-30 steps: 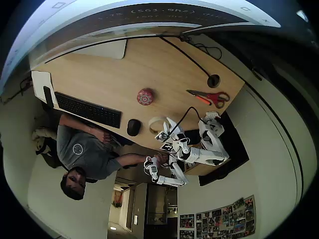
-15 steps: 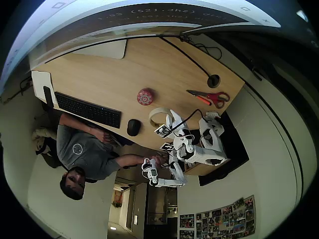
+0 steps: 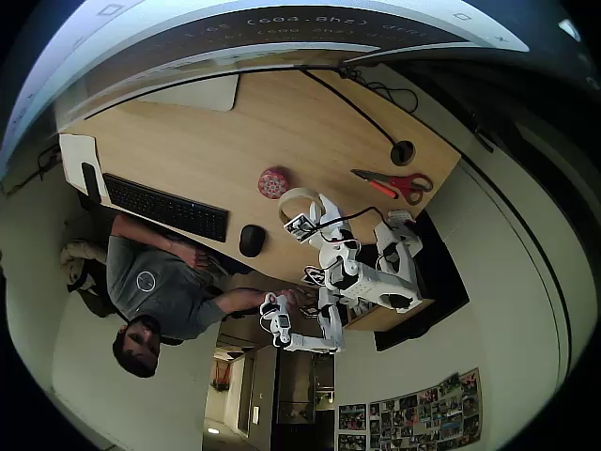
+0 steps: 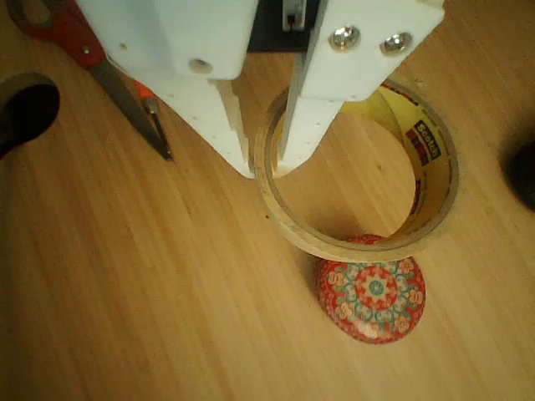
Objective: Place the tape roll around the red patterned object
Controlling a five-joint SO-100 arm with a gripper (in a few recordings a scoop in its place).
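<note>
1. Tape roll (image 4: 355, 171) sits in the upper middle of the wrist view, a pale tan ring with its open centre showing bare wood; in the overhead view it lies just right of the middle of the frame (image 3: 295, 203).
2. The gripper (image 4: 266, 163) has closed onto the ring's left wall, one white finger outside it and the other inside the hole.
3. The roll's lower edge overlaps the top of the red patterned object (image 4: 372, 289) in the wrist view, so the ring is not around it; whether the two touch I cannot tell.
4. In the overhead view the red patterned object (image 3: 273, 182) lies near the middle of the desk (image 3: 188, 155), up and left of the roll.
5. Printing runs along the inner right wall of the roll, red and dark on yellow, too small to read surely.
6. Open wood fills the lower left of the wrist view.
7. Scissors (image 4: 92, 58) with red handles lie at the upper left of that view, blades pointing toward the gripper; in the overhead view they lie to the right (image 3: 394, 182).
8. A dark mouse (image 3: 251, 241) and a black keyboard (image 3: 164, 208) lie along the desk's lower-left edge, where a person (image 3: 155, 282) sits.
</note>
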